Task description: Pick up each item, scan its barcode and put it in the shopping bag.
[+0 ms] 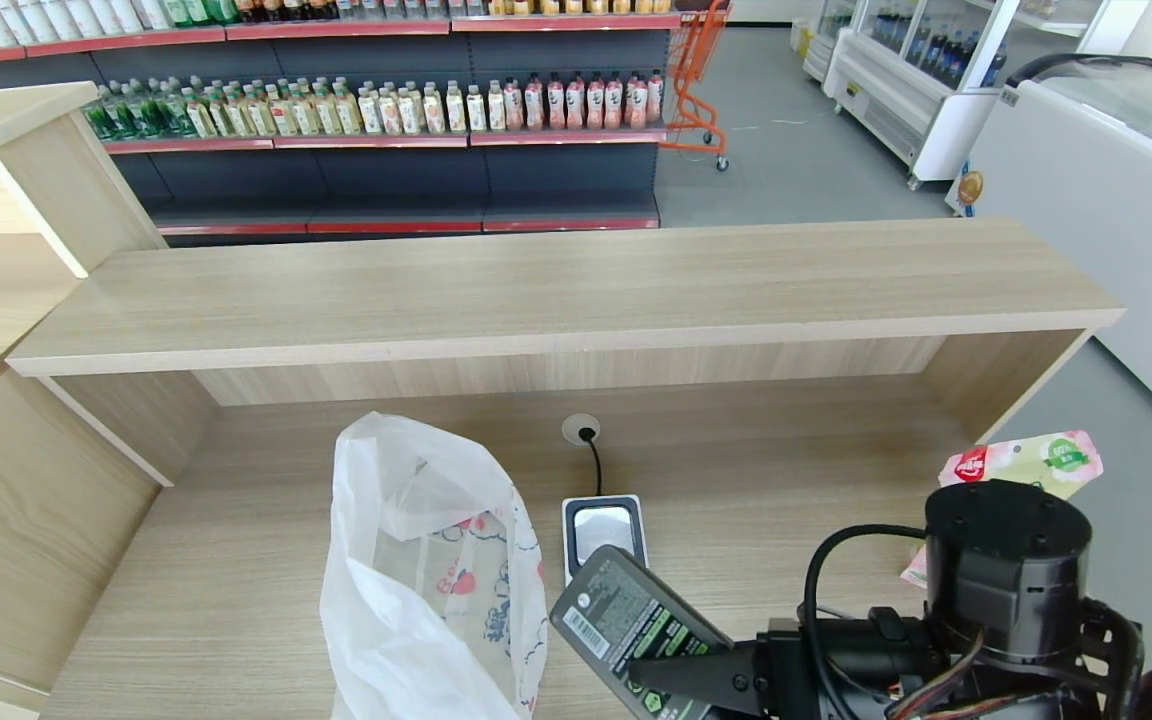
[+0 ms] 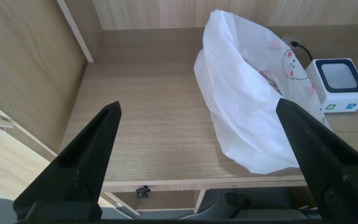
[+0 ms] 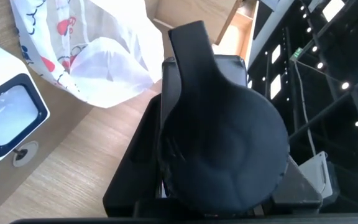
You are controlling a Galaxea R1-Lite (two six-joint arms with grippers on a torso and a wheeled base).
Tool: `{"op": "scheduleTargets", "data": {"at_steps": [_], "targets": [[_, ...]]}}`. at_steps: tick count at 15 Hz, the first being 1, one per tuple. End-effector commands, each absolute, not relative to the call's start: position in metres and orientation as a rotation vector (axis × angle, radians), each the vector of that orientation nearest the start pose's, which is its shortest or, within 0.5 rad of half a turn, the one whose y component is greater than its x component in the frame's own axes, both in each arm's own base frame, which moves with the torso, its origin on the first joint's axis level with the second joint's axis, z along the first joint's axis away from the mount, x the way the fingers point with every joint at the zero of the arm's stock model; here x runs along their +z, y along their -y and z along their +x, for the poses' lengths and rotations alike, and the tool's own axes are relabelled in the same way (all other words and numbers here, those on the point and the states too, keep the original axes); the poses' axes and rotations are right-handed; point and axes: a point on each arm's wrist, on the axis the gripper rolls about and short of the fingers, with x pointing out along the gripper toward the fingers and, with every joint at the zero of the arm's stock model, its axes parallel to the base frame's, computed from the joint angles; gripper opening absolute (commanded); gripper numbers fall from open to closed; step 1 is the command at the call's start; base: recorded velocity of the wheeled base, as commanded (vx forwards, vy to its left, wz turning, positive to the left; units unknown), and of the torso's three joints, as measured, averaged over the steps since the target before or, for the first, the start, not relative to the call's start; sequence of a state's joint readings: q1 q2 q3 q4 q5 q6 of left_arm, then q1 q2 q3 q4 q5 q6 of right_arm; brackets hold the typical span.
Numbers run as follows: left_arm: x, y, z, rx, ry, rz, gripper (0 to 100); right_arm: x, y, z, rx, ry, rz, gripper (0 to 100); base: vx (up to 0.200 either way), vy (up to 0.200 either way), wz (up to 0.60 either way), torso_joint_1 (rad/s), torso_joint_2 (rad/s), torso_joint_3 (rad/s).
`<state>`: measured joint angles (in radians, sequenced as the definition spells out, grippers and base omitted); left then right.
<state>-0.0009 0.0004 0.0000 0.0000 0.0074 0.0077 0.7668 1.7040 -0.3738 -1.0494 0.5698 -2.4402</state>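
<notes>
My right gripper is shut on a dark flat packet with a white barcode label and green print. It holds the packet tilted just in front of the small white scanner, near the counter's front edge. In the right wrist view the packet's black back hides only part of the fingers. A white plastic shopping bag stands open to the left of the scanner. My left gripper hangs open over the counter's front edge, left of the shopping bag, with nothing between its fingers.
A pink and green packet lies at the counter's right edge, behind my right arm. The scanner's cable runs to a grommet at the back. A raised wooden ledge and side walls enclose the counter. Bare counter lies left of the bag.
</notes>
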Motion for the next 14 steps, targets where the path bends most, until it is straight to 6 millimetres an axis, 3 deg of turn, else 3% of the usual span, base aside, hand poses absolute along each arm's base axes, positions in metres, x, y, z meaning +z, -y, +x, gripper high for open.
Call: {"op": "scheduleTargets", "data": {"at_steps": [1,8,10,12,14], "targets": [[0.075,0.000,-0.023,0.008,0.000,0.008,100,0.121,-0.180,0.171,0.913,1.435,-1.998,0,0.000,0.000,0.00,0.000,0.00,0.000],[0.075,0.000,-0.023,0.006,0.000,0.008,100,0.125,-0.178,0.168,0.898,1.441,-1.995,0,0.000,0.000,0.00,0.000,0.00,0.000],[0.075,0.000,-0.023,0.008,0.000,0.008,100,0.130,-0.187,0.168,0.897,1.463,-1.963,0,0.000,0.000,0.00,0.000,0.00,0.000],[0.075,0.000,-0.023,0.008,0.000,0.008,100,0.138,-0.186,0.167,0.937,1.357,-1.848,0,0.000,0.000,0.00,0.000,0.00,0.000],[0.075,0.000,-0.023,0.006,0.000,0.008,100,0.144,-0.179,0.166,1.001,1.068,-1.661,0,0.000,0.000,0.00,0.000,0.00,0.000]]}}
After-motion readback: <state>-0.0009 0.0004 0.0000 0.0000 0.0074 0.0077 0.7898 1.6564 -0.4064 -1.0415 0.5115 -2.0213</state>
